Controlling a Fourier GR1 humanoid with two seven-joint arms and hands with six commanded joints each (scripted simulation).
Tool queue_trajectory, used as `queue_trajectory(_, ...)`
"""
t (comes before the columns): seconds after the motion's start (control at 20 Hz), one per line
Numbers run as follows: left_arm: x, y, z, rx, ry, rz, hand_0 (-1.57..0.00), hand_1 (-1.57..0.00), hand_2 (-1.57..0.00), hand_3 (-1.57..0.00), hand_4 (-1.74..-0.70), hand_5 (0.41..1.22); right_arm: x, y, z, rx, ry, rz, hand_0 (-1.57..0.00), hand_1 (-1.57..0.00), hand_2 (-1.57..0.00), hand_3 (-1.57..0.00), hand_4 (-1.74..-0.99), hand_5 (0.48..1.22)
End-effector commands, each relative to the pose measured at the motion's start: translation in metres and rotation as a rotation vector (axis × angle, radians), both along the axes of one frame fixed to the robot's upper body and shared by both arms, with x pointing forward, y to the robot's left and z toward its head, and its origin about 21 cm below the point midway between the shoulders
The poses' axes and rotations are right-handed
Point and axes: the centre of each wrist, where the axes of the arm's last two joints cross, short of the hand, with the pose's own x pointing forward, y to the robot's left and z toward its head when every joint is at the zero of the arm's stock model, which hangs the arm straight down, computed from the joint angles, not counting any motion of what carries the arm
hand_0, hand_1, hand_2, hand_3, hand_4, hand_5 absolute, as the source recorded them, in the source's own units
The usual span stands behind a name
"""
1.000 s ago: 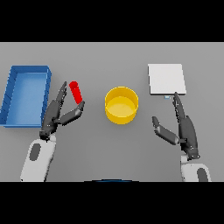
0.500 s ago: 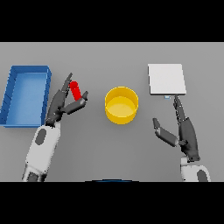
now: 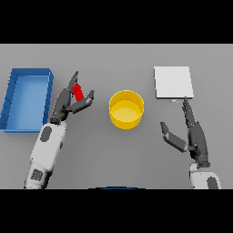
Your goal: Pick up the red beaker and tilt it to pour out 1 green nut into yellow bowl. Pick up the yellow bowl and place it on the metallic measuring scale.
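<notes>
Starting nearest the front edge of the tabletop, the right hand (image 3: 193,136) is seen idle with fingers straight. Further in, the red beaker (image 3: 78,92) is bracketed by the left hand (image 3: 69,102), fingers spread and not yet closed. A firm, centred grasp is advised before lifting toward the yellow bowl (image 3: 126,109). Toward the far edge lies the metallic measuring scale (image 3: 172,82).

Red beaker (image 3: 78,91), yellow bowl (image 3: 126,109), blue tray (image 3: 26,99), pale grey scale (image 3: 172,82)
</notes>
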Motion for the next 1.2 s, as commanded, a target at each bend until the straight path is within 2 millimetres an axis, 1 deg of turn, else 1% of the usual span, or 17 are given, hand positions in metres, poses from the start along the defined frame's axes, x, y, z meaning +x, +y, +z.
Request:
queue_trajectory(0.0,0.005,-0.005,0.000,0.000,0.007,0.007,0.00,0.00,0.00,0.00,-1.34,0.698,0.002,0.001,0.000,0.002,0.009,-0.002,0.00,0.00,0.00,0.00,-1.263,0.640)
queue_trajectory(0.05,0.007,-0.005,-0.002,-0.016,0.002,0.016,0.00,0.00,0.00,0.00,-1.35,0.704,0.003,0.003,0.002,-0.004,0.002,-0.006,0.00,0.00,0.00,0.00,-1.261,0.641)
queue_trajectory(0.1,0.011,-0.008,-0.001,-0.034,-0.003,0.024,0.00,-0.03,-0.07,-0.03,-1.38,0.724,0.001,0.001,0.001,-0.008,-0.004,-0.001,0.00,0.00,0.00,0.00,-1.259,0.642)
queue_trajectory(0.15,0.010,-0.009,-0.003,-0.057,-0.010,0.034,-0.12,-0.15,-0.18,-0.12,-1.41,0.750,0.001,0.003,0.001,0.000,-0.001,0.002,0.00,0.00,0.00,0.00,-1.260,0.642)
queue_trajectory(0.2,0.012,-0.009,-0.002,-0.074,-0.009,0.056,-0.29,-0.33,-0.36,-0.29,-1.45,0.783,0.000,0.002,0.000,-0.004,-0.001,0.003,0.00,0.00,0.00,0.00,-1.258,0.644)
queue_trajectory(0.25,0.013,-0.008,-0.003,-0.072,0.000,0.073,-0.44,-0.48,-0.52,-0.55,-1.45,0.871,0.001,0.001,-0.001,-0.009,0.006,-0.007,0.00,0.00,0.00,0.00,-1.257,0.645)
queue_trajectory(0.3,0.016,-0.009,-0.001,-0.053,0.006,0.077,-0.66,-0.70,-0.73,-0.72,-1.50,0.941,0.001,0.000,-0.002,-0.014,0.008,-0.008,0.00,0.00,0.00,0.00,-1.255,0.644)
queue_trajectory(0.4,0.016,-0.014,-0.001,-0.033,-0.008,0.050,-0.99,-1.01,-1.03,-0.93,-1.57,1.042,0.000,0.003,-0.002,-0.001,0.001,-0.001,0.00,0.00,0.00,0.00,-1.254,0.645)
queue_trajectory(0.45,0.018,-0.016,-0.001,-0.019,-0.013,0.035,-1.11,-1.12,-1.14,-0.97,-1.60,1.078,0.001,0.001,-0.001,-0.004,0.001,-0.007,0.00,0.00,0.00,0.00,-1.252,0.644)
queue_trajectory(0.55,0.019,-0.017,0.000,0.000,-0.018,0.023,-1.27,-1.29,-1.30,-1.19,-1.54,1.129,0.002,0.002,-0.005,-0.001,0.011,-0.003,0.00,0.00,0.00,0.00,-1.254,0.644)
queue_trajectory(0.6,0.017,-0.017,-0.002,-0.011,-0.018,0.019,-1.33,-1.34,-1.35,-1.27,-1.52,1.148,0.001,0.005,-0.004,0.003,0.003,0.003,0.00,0.00,0.00,0.00,-1.259,0.646)
queue_trajectory(0.65,0.016,-0.021,-0.003,-0.010,-0.022,0.024,-1.38,-1.39,-1.40,-1.33,-1.51,1.162,0.002,-0.001,-0.003,-0.003,0.002,-0.011,0.00,0.00,0.00,0.00,-1.257,0.645)
queue_trajectory(0.75,0.015,-0.019,-0.003,-0.030,-0.034,0.043,-1.45,-1.45,-1.46,-1.41,-1.59,1.151,0.001,0.001,-0.003,0.011,0.003,-0.005,0.00,0.00,0.00,0.00,-1.257,0.643)
queue_trajectory(0.85,0.015,-0.015,0.004,-0.073,-0.071,0.067,-1.49,-1.50,-1.50,-1.47,-1.64,1.132,0.000,0.000,-0.003,0.006,-0.001,-0.007,0.00,0.00,0.00,0.00,-1.262,0.646)
queue_trajectory(0.95,0.016,-0.024,0.013,-0.097,-0.087,0.081,-1.52,-1.52,-1.52,-1.51,-1.68,1.122,-0.001,0.000,-0.003,-0.003,0.004,-0.007,0.00,0.00,0.00,0.00,-1.258,0.646)
queue_trajectory(1.0,0.016,-0.023,0.016,-0.095,-0.097,0.084,-1.53,-1.53,-1.53,-1.52,-1.69,1.118,-0.002,-0.003,-0.002,-0.011,-0.009,-0.015,0.00,0.00,0.00,0.00,-1.259,0.647)
queue_trajectory(1.15,0.022,-0.029,0.041,-0.033,-0.148,0.048,-1.55,-1.55,-1.55,-1.54,-1.72,1.114,0.000,0.001,-0.005,-0.017,-0.002,-0.008,0.00,0.00,0.00,0.00,-1.263,0.654)
